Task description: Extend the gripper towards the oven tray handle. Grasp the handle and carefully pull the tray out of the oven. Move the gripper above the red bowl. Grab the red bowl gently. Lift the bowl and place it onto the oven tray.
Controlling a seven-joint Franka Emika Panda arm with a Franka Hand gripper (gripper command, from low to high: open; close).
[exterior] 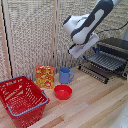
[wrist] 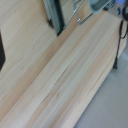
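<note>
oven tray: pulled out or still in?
Out. The tray juts forward from the oven over the dropped door. Nothing sits on it; the red bowl rests on the table.

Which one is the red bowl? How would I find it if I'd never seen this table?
Start at the big red mesh basket on the wooden table, at the exterior view's left. Just to its right stand a yellow-orange box and a blue mug. The red bowl sits in front of the mug: small, round, shallow and solid, not mesh.

red mesh basket (exterior: 21,100), blue mug (exterior: 65,75) — orange box (exterior: 45,76)
</note>
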